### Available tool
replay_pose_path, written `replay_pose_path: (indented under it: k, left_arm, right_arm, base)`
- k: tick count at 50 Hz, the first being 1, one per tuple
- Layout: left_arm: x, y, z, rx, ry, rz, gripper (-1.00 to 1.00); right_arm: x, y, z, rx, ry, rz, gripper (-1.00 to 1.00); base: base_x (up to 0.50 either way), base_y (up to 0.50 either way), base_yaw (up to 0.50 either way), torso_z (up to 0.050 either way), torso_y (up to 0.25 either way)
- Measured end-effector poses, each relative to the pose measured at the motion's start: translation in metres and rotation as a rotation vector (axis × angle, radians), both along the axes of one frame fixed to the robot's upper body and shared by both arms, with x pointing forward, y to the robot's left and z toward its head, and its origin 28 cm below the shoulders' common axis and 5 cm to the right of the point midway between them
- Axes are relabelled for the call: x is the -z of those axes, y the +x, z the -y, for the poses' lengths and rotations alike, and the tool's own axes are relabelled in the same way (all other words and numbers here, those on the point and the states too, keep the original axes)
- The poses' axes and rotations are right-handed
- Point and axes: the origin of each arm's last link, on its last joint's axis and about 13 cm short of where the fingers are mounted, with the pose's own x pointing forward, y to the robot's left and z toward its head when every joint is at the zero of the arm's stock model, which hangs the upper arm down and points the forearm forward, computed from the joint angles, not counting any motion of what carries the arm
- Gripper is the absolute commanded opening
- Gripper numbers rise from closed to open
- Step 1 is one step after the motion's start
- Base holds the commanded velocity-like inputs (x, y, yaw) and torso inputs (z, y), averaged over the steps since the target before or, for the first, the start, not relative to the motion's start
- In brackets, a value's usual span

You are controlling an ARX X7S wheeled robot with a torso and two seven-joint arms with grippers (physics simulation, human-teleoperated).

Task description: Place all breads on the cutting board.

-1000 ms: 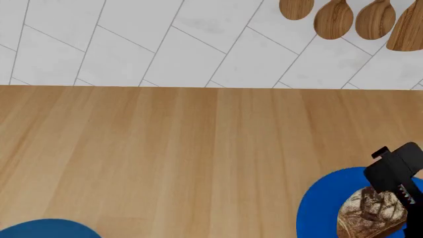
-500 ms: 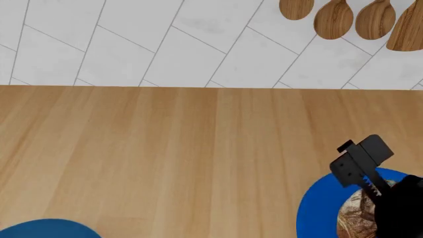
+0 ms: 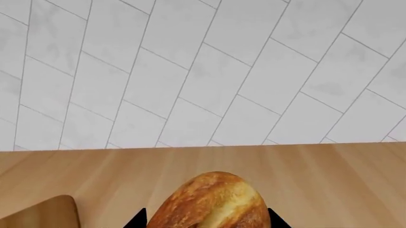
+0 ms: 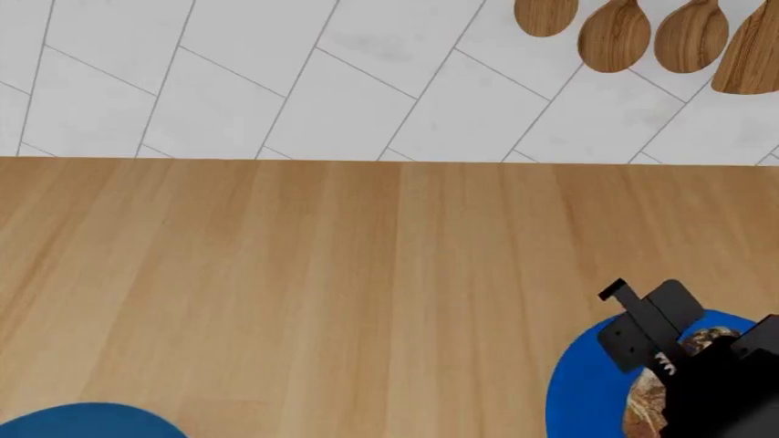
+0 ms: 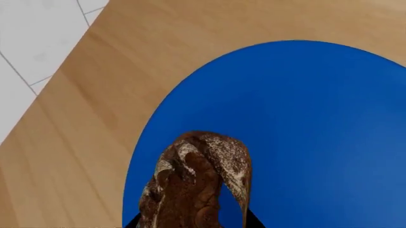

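The golden-brown bun [image 3: 212, 202] sits between the jaws of my left gripper [image 3: 208, 224], which is shut on it above the counter; this gripper is out of the head view. A rounded corner of the tan cutting board [image 3: 38, 213] shows beside the bun in the left wrist view. The dark crusty loaf [image 5: 193, 185] lies over a blue plate [image 5: 317, 118], and my right gripper [image 5: 190, 224] is shut on its sides. In the head view the right gripper [image 4: 676, 365] covers most of the loaf [image 4: 645, 411] at the lower right.
The loaf's blue plate [image 4: 590, 383] sits at the counter's lower right. A second blue plate [image 4: 86, 422] shows at the lower left edge. Wooden spoons [image 4: 615, 36] hang on the tiled wall behind the pale wood countertop [image 4: 365, 274].
My right gripper swung left and turned, then came lower over the loaf, now hiding most of it. The loaf and plates have stayed in place.
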Motion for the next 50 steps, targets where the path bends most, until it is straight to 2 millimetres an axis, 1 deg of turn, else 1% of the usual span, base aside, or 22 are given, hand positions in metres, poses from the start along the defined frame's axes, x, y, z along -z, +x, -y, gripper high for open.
replay_pose_path:
  k: [7,10,13,15,19,24,29,39,44,50]
  left_arm:
    - [0.001,0.0,-0.001,-0.001,-0.002,0.0,-1.0]
    - [0.001,0.0,-0.001,-0.002,-0.002,0.0,-1.0]
    - [0.001,0.0,0.0,-0.001,-0.001,0.0,-1.0]
    - [0.001,0.0,0.0,-0.001,0.004,0.0,-1.0]
    - [0.001,-0.002,0.001,0.008,0.011,0.019,-1.0]
    - [0.0,-0.007,0.0,0.012,0.01,0.047,-1.0]
    - [-0.001,-0.012,-0.001,0.008,0.005,0.072,-1.0]
    - [-0.002,-0.023,-0.003,-0.001,0.002,0.107,-1.0]
    - [-0.002,-0.026,-0.003,-0.002,-0.001,0.117,-1.0]
    - [-0.001,-0.029,-0.003,-0.005,-0.001,0.123,-1.0]
  right_arm:
    - [-0.003,-0.004,-0.003,-0.016,-0.014,0.005,-1.0]
    - [-0.011,-0.009,-0.005,-0.036,-0.028,0.029,-1.0]
    - [-0.023,-0.017,-0.008,-0.07,-0.053,0.08,-1.0]
    - [-0.032,-0.023,-0.011,-0.119,-0.073,0.123,-1.0]
    - [-0.049,-0.041,-0.019,-0.249,-0.168,0.25,-1.0]
    - [-0.058,-0.06,-0.031,-0.395,-0.283,0.384,-1.0]
    - [-0.058,-0.071,-0.041,-0.522,-0.384,0.494,-1.0]
    - [-0.047,-0.084,-0.052,-0.698,-0.54,0.665,-1.0]
    - [-0.04,-0.087,-0.056,-0.757,-0.587,0.725,-1.0]
    - [-0.032,-0.085,-0.059,-0.802,-0.629,0.761,-1.0]
  base:
    - [0.0,0.0,0.0,0.0,0.0]
    - [0.0,0.0,0.0,0.0,0.0]
    - [0.0,0.0,0.0,0.0,0.0]
    - [0.0,0.0,0.0,0.0,0.0]
    - [0.0,0.0,0.0,0.0,0.0]
    - [0.0,0.0,0.0,0.0,0.0]
    - [0.0,0.0,0.0,0.0,0.0]
    - [0.0,0.0,0.0,0.0,0.0]
    - [0.0,0.0,0.0,0.0,0.0]
    - [-0.01,0.04,0.0,0.0,0.0]
